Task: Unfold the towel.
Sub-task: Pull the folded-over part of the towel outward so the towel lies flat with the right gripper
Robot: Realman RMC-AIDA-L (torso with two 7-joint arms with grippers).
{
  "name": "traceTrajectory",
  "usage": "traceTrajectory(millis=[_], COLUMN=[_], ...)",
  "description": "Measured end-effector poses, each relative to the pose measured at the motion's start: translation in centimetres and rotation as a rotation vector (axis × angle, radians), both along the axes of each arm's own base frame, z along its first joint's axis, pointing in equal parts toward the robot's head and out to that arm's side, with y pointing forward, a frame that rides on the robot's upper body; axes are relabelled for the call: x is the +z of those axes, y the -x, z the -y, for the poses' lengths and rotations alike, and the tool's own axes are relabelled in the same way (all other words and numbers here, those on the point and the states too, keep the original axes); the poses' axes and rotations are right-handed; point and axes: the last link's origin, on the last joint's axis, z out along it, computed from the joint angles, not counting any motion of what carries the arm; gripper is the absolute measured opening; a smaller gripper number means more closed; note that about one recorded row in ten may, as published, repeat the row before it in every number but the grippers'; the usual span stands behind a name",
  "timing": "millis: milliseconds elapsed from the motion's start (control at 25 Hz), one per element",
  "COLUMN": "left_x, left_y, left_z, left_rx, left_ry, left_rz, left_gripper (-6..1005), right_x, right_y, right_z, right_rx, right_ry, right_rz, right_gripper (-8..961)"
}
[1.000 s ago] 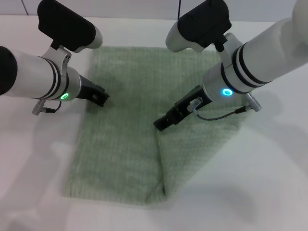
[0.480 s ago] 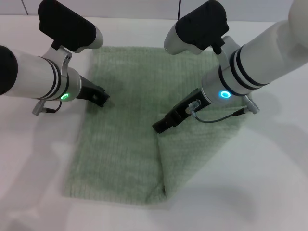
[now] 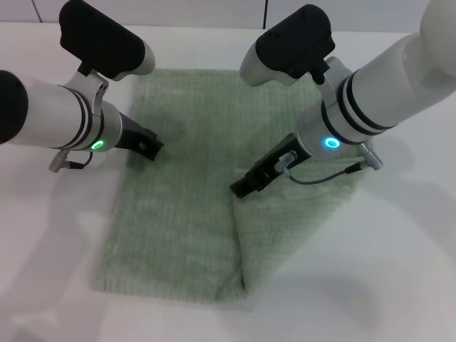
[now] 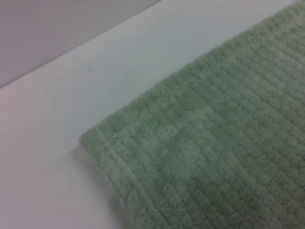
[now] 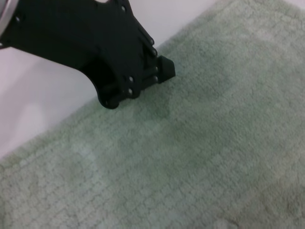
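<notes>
The pale green towel [image 3: 185, 178] lies flat on the white table [image 3: 406, 278]. Its right part is a doubled flap [image 3: 299, 206] with its edge running down the middle. My left gripper [image 3: 151, 145] sits low at the towel's left edge. My right gripper [image 3: 241, 188] sits at the top of the flap's edge, down on the cloth. The left wrist view shows a towel corner [image 4: 95, 140] on the table. The right wrist view shows towel [image 5: 200, 157] and the left gripper [image 5: 162, 71] at its edge.
White table surface [image 3: 43, 235] surrounds the towel on all sides. A wall line runs along the far table edge [image 3: 214, 26]. A grey cable [image 3: 324, 177] hangs from the right wrist over the flap.
The right arm has shifted slightly, its gripper tip staying at the flap's edge. The left arm and the towel look unchanged.
</notes>
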Motion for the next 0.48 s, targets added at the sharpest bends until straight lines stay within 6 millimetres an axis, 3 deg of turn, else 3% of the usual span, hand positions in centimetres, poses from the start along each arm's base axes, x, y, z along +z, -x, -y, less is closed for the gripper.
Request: traceTrajectory(millis=[480], left_x=[0.0], left_y=[0.04], left_z=[0.05], left_rx=[0.002], left_ry=[0.001], left_rz=[-0.001], left_gripper=[-2], right_x=[0.03], right_y=[0.36], right_z=[0.35], right_rx=[0.043], right_ry=[0.021], right_rz=[0.011], right_gripper=[312])
